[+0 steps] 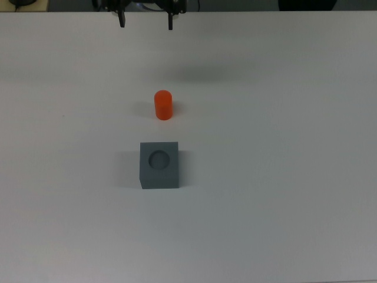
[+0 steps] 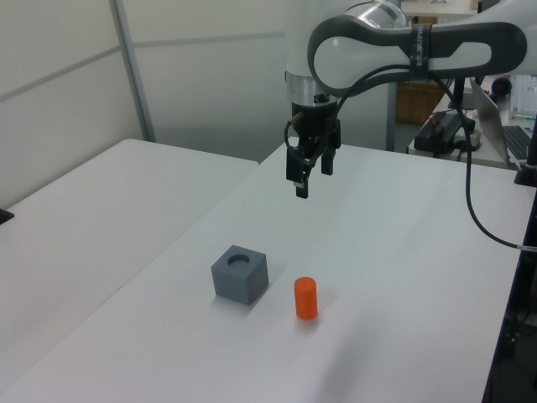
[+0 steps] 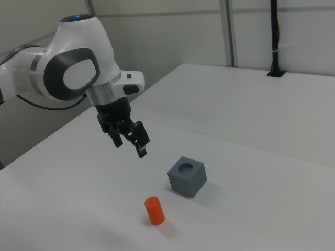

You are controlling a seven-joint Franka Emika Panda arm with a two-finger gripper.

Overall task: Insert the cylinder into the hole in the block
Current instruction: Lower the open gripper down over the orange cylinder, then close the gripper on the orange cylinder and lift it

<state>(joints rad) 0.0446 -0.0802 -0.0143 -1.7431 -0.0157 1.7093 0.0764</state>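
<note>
1. Grey block [image 2: 240, 274] sits on the white desk [image 2: 386, 252], furthest toward the left view's left of the three things, round recess in its top face open, nothing in it
2. orange cylinder [image 2: 305, 298] stands upright on the desk just beside the block on the left view's right, small gap between them, not touching
3. tool [image 2: 312, 180] hangs in the air over the desk, about level with the cylinder across the left view and farther back, well apart from both things, pointing down
4. tool fingers spread apart, holding nothing
5. top view: tool [image 1: 146, 25] at the upper edge, cylinder [image 1: 163, 104] below it, block [image 1: 159, 164] lower again
6. right view: tool [image 3: 130, 146] on the right view's left, cylinder [image 3: 154, 210] low in the middle, block [image 3: 187, 176] right of both
</note>
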